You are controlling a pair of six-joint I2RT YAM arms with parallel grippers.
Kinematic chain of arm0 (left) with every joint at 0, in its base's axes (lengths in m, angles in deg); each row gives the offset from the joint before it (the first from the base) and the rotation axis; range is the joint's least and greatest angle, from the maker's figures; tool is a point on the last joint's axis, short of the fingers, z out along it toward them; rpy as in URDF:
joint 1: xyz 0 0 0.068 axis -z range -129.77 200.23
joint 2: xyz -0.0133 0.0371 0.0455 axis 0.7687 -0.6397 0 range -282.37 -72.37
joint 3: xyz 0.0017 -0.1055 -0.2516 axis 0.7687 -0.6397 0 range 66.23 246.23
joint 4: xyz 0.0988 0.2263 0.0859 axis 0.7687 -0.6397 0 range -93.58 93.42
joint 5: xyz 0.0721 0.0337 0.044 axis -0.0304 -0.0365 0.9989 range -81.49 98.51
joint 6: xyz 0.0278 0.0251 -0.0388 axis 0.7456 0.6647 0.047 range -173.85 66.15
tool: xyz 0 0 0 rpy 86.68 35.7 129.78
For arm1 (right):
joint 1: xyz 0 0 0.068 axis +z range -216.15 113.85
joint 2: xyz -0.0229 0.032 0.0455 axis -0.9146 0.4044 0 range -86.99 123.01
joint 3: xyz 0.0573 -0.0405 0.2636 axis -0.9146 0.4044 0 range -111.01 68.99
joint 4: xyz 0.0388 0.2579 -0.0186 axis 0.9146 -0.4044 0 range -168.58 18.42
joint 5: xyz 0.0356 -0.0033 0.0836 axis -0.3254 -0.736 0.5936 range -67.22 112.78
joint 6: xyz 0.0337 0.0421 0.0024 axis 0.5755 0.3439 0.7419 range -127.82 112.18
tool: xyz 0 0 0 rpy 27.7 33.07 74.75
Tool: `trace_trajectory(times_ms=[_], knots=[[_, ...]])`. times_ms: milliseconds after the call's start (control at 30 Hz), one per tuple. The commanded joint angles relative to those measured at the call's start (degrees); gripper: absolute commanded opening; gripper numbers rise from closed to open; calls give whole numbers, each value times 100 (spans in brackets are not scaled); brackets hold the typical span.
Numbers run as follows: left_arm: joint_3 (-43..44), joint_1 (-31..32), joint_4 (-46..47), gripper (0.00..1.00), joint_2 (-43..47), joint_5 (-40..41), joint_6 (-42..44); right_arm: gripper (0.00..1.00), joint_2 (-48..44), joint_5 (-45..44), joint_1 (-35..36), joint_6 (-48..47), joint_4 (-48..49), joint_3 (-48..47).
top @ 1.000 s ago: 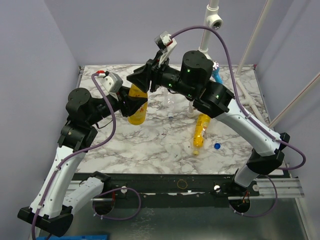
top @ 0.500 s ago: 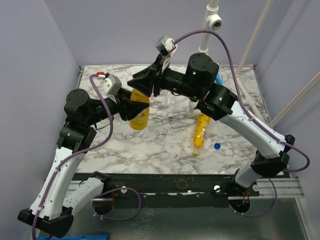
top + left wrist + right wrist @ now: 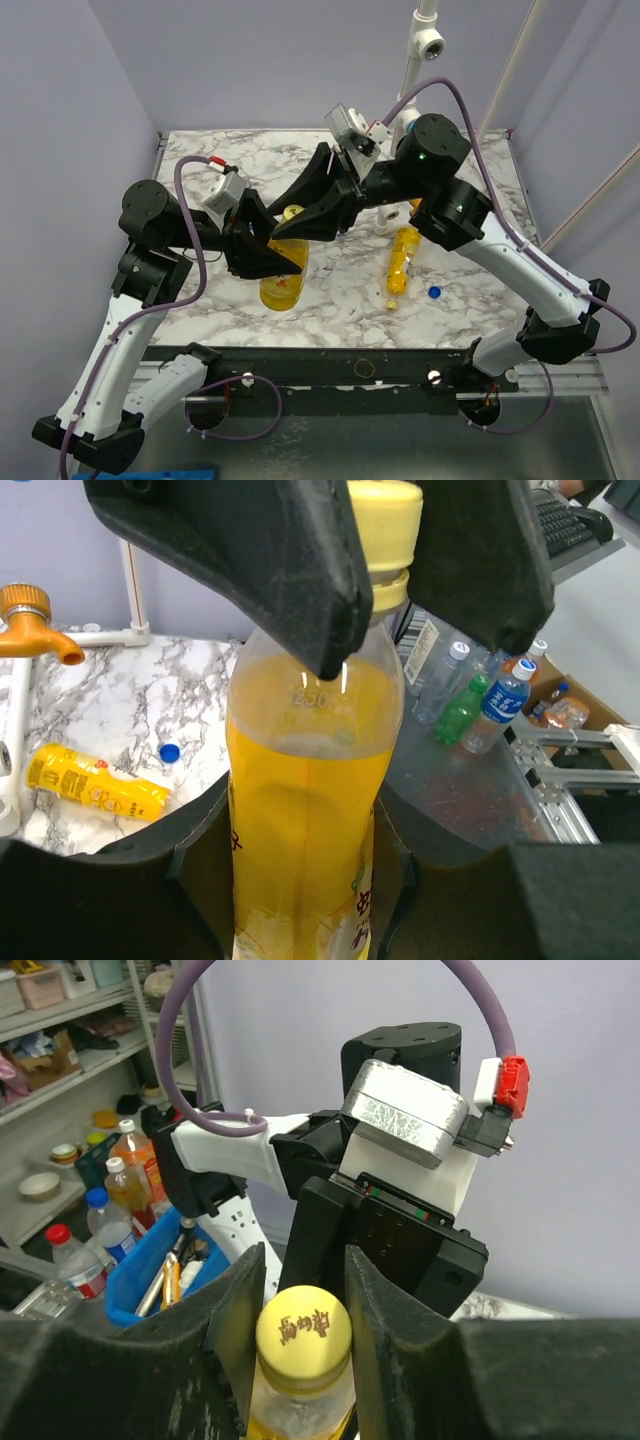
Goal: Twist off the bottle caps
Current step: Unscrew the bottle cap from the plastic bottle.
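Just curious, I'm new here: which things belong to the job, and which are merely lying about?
In the job: held yellow bottle, its yellow cap, lying yellow bottle, loose blue cap.
Lying about: orange tap, white pipe.

I count two yellow bottles: one held bottle (image 3: 283, 288) and one lying on the table. At least three caps show: two yellow caps (image 3: 292, 212) and one blue cap (image 3: 434, 292). I have two grippers, the left gripper (image 3: 300, 840) and the right gripper (image 3: 303, 1305). There is one orange tap (image 3: 30, 615). Off the table stand about five spare bottles (image 3: 497, 705), too small to count surely.
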Motion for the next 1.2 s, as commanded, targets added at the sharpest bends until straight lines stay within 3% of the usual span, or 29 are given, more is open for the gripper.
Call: trace_trajectory(times_ms=[0, 67, 133, 300, 433, 833, 1000, 1167], knots=[[-16, -47, -102, 0, 1, 217, 13, 52, -313, -1172, 78, -27, -54, 61], [-35, -47, -291, 0, 46, 804, 447, 60, -372, -2565, 78, 22, -131, 38], [-55, -47, -470, 0, 72, 1446, 865, 65, -413, -3402, 79, 12, -216, 19], [-96, -47, -643, 0, 56, 3260, 1461, 67, -48, -4527, 78, 48, -961, -564], [-123, -47, -746, 0, 12, 3904, 1718, 63, 305, -4759, 78, -36, -1290, -928], [-154, -47, -803, 0, 47, 3931, 1775, 48, 951, -4786, 78, 5, -1614, -1577], [-154, -49, -815, 0, 67, 3912, 1773, 32, 1007, -4673, 84, 63, -1628, -1579], [-123, -47, -815, 0, 73, 3811, 1741, 2, 987, -4556, 78, 58, -1614, -1579]])
